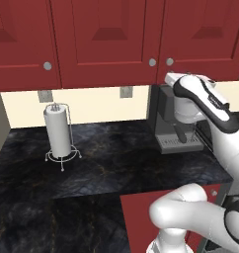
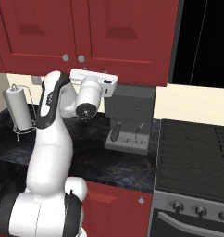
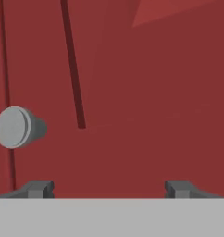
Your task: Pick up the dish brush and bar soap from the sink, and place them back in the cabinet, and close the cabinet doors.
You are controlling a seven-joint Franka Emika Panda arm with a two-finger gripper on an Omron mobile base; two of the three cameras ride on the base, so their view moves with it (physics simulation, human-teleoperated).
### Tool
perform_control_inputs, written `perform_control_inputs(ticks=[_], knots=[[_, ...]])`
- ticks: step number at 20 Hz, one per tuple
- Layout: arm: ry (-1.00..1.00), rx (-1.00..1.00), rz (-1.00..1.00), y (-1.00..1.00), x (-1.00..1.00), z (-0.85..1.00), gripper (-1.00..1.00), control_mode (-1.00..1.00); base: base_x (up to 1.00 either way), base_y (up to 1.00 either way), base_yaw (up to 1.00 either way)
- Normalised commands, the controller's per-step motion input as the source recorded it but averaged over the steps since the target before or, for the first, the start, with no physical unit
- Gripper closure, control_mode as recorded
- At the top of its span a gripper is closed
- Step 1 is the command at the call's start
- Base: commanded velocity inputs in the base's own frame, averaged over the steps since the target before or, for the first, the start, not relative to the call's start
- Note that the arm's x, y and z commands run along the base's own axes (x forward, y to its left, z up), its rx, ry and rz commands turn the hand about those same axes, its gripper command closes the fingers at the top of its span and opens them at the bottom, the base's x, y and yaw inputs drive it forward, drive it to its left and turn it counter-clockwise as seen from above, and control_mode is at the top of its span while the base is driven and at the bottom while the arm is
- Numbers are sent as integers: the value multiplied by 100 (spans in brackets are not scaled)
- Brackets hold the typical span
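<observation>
The cabinet doors (image 1: pixel 111 39) (image 2: pixel 118 32) are dark red raised panels and stand shut, with round silver knobs (image 1: pixel 152 62) (image 2: pixel 81 58) near their lower corners. My white hand (image 1: pixel 183 79) (image 2: pixel 93 76) is raised just under and against the door's lower edge. In the hand view the gripper (image 3: pixel 109 190) is open with nothing between its fingertips (image 3: pixel 40 189). It faces a red door panel (image 3: pixel 146 92) at close range, with one knob (image 3: pixel 14 127) to the left. The dish brush, bar soap and sink are out of view.
A paper towel roll on a wire stand (image 1: pixel 59 133) (image 2: pixel 19 113) sits on the black stone counter (image 1: pixel 106 163). A grey coffee machine (image 1: pixel 173 123) (image 2: pixel 130 120) stands right below my hand. A stove (image 2: pixel 197 152) lies to the right.
</observation>
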Motion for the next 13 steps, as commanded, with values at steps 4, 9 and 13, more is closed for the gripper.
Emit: perform_control_inputs(ticks=[4, 9, 13], knots=[[0, 0, -2, 0, 23, 0, -100, -100, 0, 0, 0], [0, 0, -2, 0, 24, 0, -100, -100, 0, 0, 0], [0, 0, -1, 0, 22, 0, -100, -100, 0, 0, 0]])
